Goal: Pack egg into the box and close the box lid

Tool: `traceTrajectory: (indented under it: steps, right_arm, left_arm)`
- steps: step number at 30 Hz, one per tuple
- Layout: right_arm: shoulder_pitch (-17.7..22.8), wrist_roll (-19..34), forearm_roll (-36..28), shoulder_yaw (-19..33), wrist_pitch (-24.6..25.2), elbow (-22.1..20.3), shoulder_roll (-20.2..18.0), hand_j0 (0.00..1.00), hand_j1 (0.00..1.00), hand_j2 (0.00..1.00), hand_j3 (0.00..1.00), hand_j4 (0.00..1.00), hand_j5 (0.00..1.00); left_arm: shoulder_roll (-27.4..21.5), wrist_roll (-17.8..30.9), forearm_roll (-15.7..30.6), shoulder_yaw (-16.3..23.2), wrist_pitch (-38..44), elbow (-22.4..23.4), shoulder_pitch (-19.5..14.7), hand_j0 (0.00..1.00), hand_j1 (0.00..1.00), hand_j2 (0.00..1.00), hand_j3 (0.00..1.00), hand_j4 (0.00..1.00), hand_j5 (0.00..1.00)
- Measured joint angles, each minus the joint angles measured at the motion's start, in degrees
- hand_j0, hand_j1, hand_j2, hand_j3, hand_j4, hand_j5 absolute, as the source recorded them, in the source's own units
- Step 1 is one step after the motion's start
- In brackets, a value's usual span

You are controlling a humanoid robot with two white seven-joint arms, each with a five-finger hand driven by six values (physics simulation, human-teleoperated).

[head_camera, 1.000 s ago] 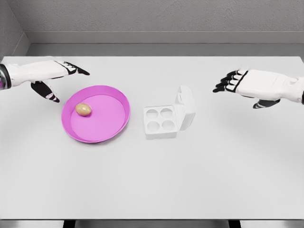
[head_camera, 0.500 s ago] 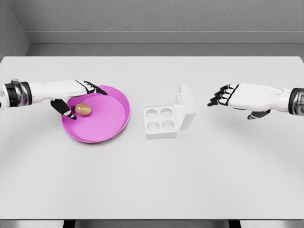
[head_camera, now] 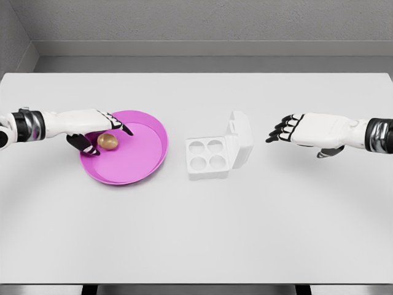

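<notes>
The egg (head_camera: 108, 141) (on the pink plate (head_camera: 138, 163)) is bracketed by the left hand (head_camera: 92, 126), fingers curved but not visibly clamped; the box (head_camera: 209, 158) is left open for loading, while the right hand (head_camera: 301, 130) is held relaxed and empty nearby.

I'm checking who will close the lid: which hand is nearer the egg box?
Right. The right hand hovers just right of the box, apart from it; the left hand is over the pink plate at the egg.

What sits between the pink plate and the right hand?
In the head view, the open white egg box lies between the pink plate and the right hand, lid raised on the hand's side; bare table flanks it.
</notes>
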State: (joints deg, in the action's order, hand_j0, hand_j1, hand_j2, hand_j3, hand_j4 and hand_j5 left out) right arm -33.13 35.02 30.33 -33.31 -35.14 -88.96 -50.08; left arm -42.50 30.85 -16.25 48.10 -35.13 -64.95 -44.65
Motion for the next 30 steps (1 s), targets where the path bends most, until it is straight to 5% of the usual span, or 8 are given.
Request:
traceTrajectory:
  steps: [30]
  right_arm:
    - [-0.3,0.0,0.1,-0.1,0.0,0.0,0.4,1.00,1.00,1.00,1.00,1.00,1.00]
  left_arm:
    - [0.9,0.2,-1.4,0.0,0.1,2.7,-0.1,0.73,0.73,0.73,0.73,0.73,0.73]
